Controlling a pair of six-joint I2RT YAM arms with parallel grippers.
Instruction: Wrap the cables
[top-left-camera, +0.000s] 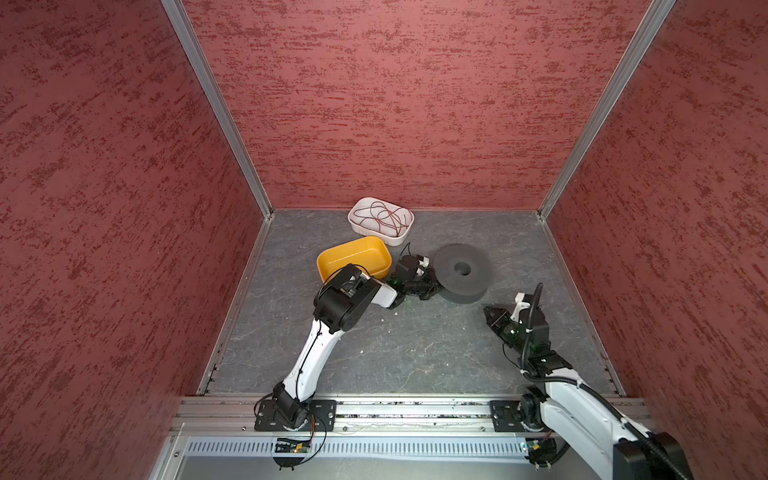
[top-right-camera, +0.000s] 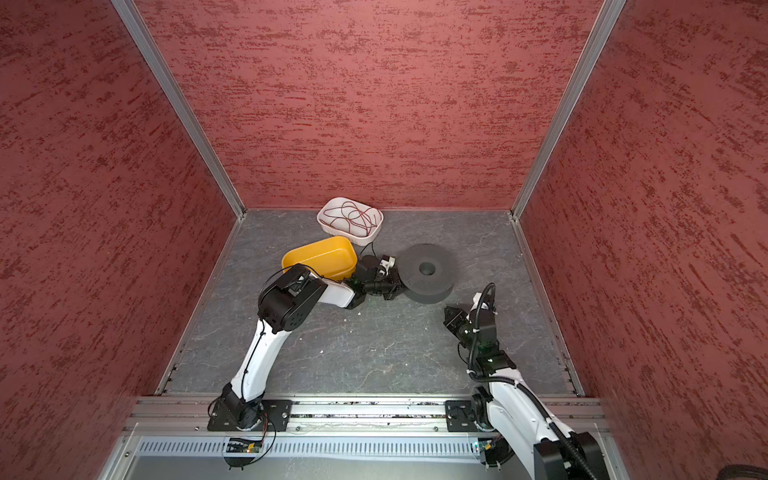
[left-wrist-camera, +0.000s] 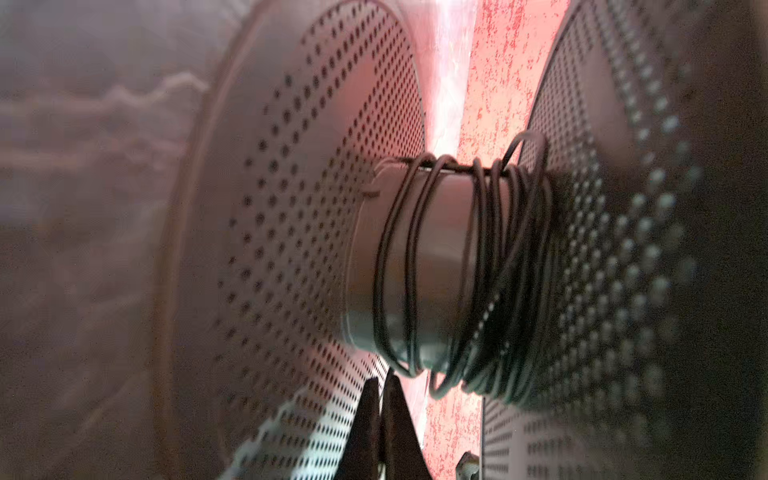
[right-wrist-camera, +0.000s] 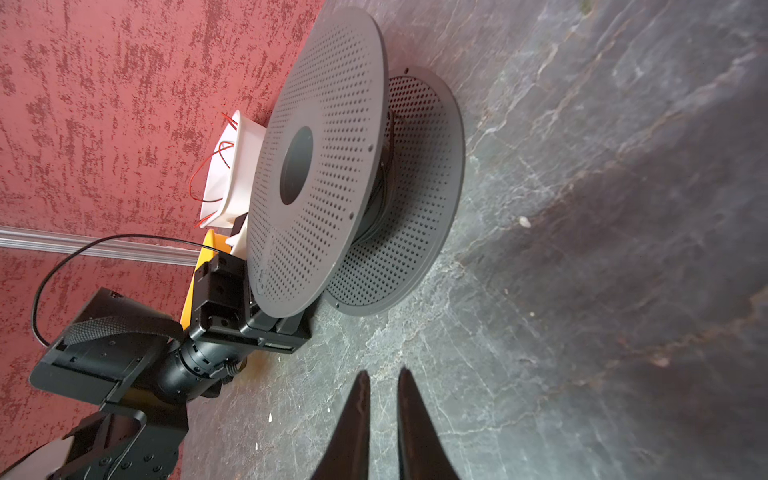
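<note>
Left claw (left-wrist-camera: 381, 381) clenched, right claw (right-wrist-camera: 384, 372) slightly parted, grey stone floor (top-left-camera: 395, 353), red walls (top-left-camera: 395, 104).

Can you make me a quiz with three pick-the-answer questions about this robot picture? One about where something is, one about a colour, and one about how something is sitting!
1. Where is the black wire?
A) wound round the core of the grey spool
B) stuffed in a blue bucket
C) tied round a teddy

2. What colour are the wires in the white tray?
A) green
B) red
C) blue

3. How is the spool sitting?
A) held up in the air
B) standing on its rim
C) lying flat on the table

Answers:
1 A: the left wrist view shows its loops round the core, between the two holey discs.
2 B: both top views show thin red loops in the tray.
3 C: in both top views its centre hole faces up, and the right wrist view shows its lower disc on the table.
</note>
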